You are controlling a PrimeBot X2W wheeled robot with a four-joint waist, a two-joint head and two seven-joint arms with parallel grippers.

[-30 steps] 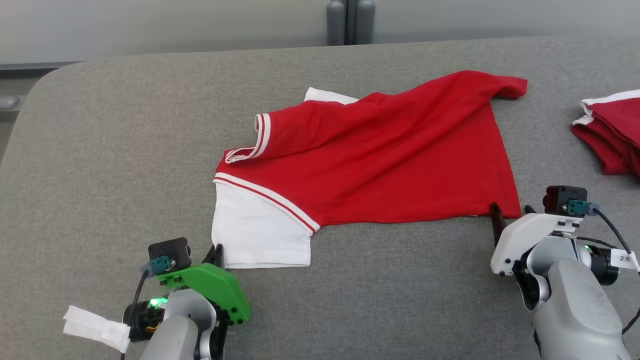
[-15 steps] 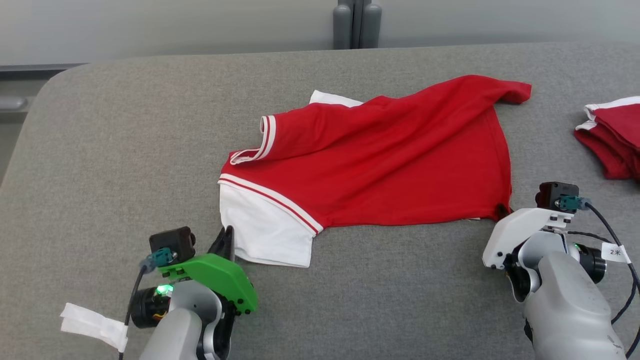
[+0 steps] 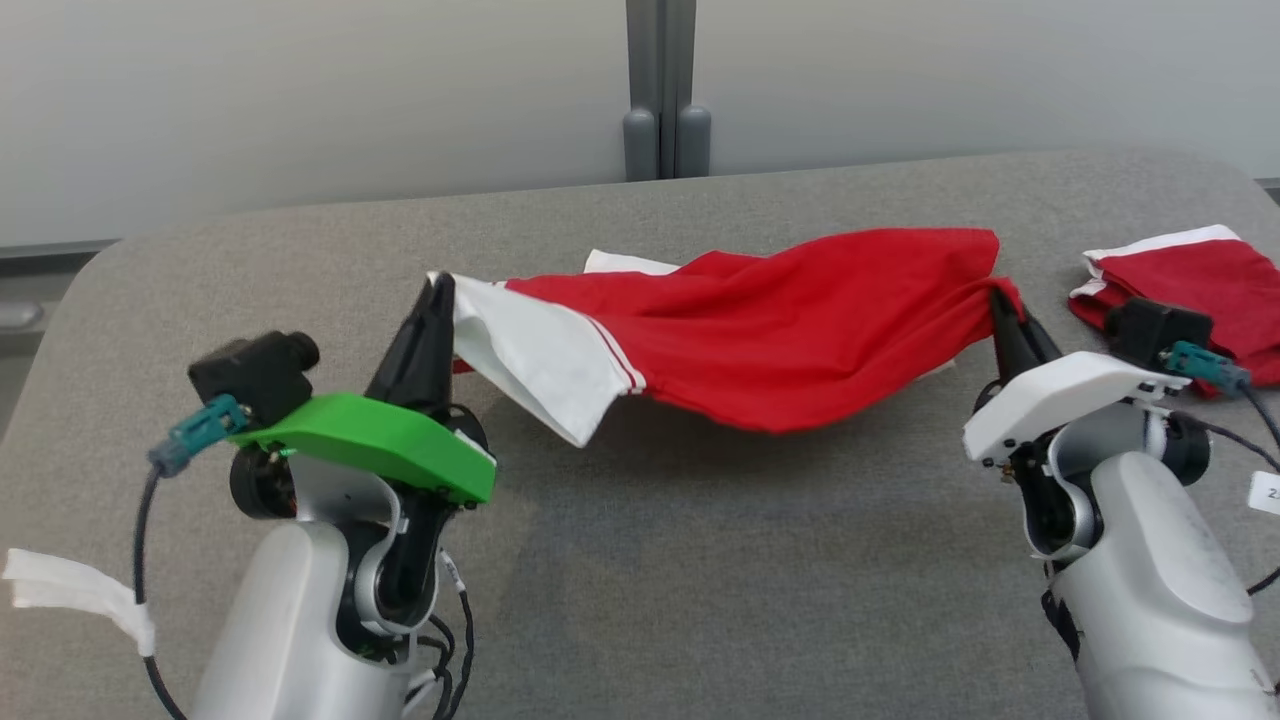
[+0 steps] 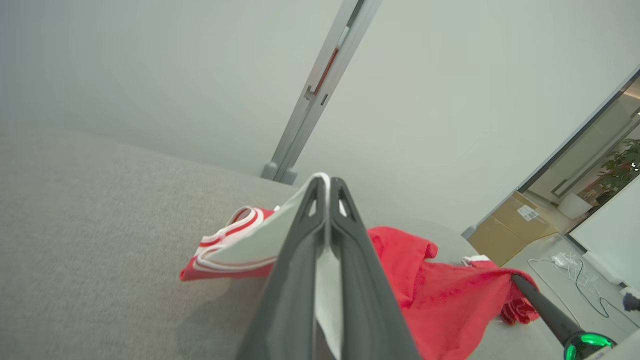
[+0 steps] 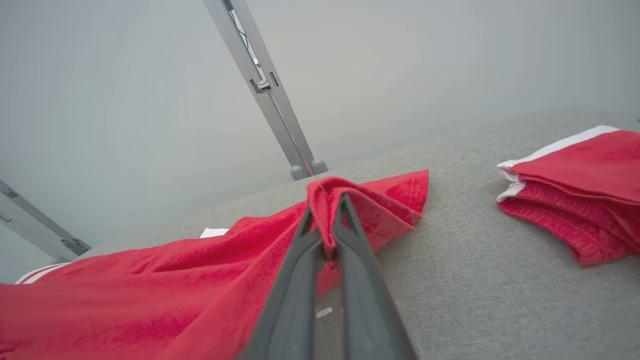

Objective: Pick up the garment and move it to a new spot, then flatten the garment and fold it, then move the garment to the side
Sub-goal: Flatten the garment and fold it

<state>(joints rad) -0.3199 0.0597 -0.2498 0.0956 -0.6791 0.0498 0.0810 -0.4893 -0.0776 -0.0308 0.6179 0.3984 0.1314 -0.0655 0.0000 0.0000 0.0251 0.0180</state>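
Observation:
The garment (image 3: pixel 780 330) is a red shirt with white sleeves and striped trim, stretched and sagging above the grey table (image 3: pixel 700 560). My left gripper (image 3: pixel 438 285) is shut on its white sleeve edge, raised at the left. In the left wrist view the white cloth (image 4: pixel 280 235) is pinched at the left gripper (image 4: pixel 325 181). My right gripper (image 3: pixel 997 295) is shut on the red hem corner at the right. The right wrist view shows red fabric (image 5: pixel 150 285) bunched at the right gripper (image 5: pixel 326 200). The shirt's far part still rests on the table.
A second red and white garment (image 3: pixel 1190 285) lies folded at the table's right edge, close behind my right wrist, also seen as a folded garment (image 5: pixel 575 195) in the right wrist view. A grey wall with a metal post (image 3: pixel 660 90) stands behind the table.
My right gripper closed on the hem corner. Both grippers then rose, lifting the near edge of the shirt off the table. The head camera also tilted up.

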